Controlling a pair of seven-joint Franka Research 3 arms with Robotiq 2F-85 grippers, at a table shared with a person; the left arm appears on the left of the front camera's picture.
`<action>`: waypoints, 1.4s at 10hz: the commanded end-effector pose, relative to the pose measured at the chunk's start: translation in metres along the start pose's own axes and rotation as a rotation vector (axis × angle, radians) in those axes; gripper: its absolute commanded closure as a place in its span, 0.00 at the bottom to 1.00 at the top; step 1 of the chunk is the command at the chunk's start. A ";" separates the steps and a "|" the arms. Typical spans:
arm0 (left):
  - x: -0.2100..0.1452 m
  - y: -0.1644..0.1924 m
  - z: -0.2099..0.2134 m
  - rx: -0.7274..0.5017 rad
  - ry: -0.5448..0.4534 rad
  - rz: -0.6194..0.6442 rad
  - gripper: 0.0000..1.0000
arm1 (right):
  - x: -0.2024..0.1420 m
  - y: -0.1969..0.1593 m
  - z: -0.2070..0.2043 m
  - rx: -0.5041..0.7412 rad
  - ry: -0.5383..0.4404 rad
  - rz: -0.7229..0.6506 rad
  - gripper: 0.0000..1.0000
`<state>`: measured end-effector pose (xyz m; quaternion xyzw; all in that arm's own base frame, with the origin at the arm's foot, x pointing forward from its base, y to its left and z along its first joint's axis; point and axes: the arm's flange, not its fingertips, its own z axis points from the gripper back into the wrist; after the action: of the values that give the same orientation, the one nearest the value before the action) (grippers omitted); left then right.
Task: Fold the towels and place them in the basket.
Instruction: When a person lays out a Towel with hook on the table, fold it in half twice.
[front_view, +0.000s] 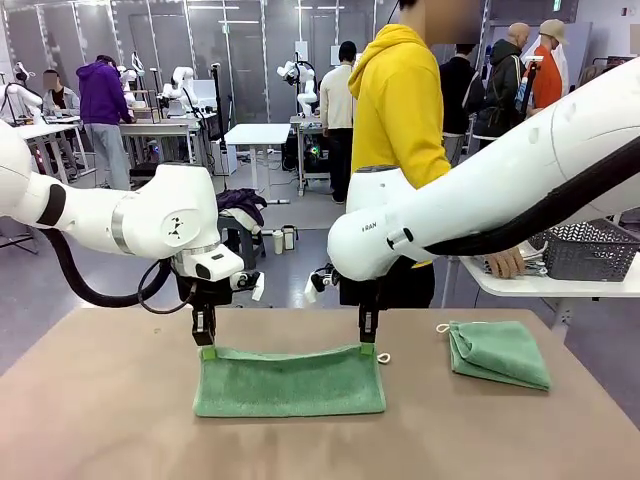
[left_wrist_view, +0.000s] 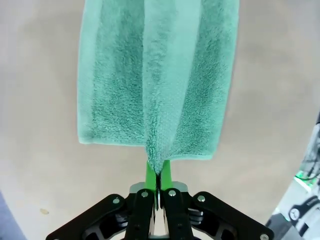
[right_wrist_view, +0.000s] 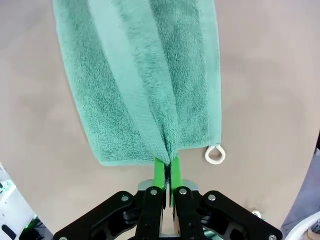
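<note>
A mint-green towel (front_view: 290, 382) lies folded lengthwise on the brown table, its far edge lifted slightly. My left gripper (front_view: 208, 350) is shut on the towel's far left corner, and my right gripper (front_view: 367, 348) is shut on the far right corner. In the left wrist view the towel (left_wrist_view: 155, 75) runs away from the green pads (left_wrist_view: 151, 172) of my left gripper (left_wrist_view: 159, 174), which pinch its edge. The right wrist view shows the towel (right_wrist_view: 145, 75) pinched by my right gripper (right_wrist_view: 166, 167), with a white cord loop (right_wrist_view: 215, 154) beside it. A second folded towel (front_view: 500, 353) lies at right. The basket (front_view: 590, 250) stands on a side table.
A person in a yellow hoodie (front_view: 400, 100) stands at the far side, one hand (front_view: 505, 262) resting on the white side table (front_view: 530, 285) near the basket. Bare table surface (front_view: 100, 400) surrounds the towels.
</note>
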<state>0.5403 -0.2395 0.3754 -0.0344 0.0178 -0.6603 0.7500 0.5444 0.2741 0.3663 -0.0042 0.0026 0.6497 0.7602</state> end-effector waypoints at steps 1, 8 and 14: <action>0.004 0.018 -0.007 -0.028 -0.010 0.002 0.96 | 0.005 -0.022 -0.006 0.064 0.005 0.047 0.95; 0.002 0.049 -0.030 -0.076 -0.046 0.018 0.96 | 0.003 -0.047 -0.034 0.087 0.023 0.014 0.95; -0.005 0.060 -0.037 -0.083 -0.077 0.035 0.56 | 0.002 -0.053 -0.040 0.081 -0.002 0.009 0.55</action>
<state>0.5908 -0.2302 0.3319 -0.0698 0.0225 -0.6387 0.7660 0.5943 0.2687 0.3268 0.0265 0.0310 0.6509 0.7580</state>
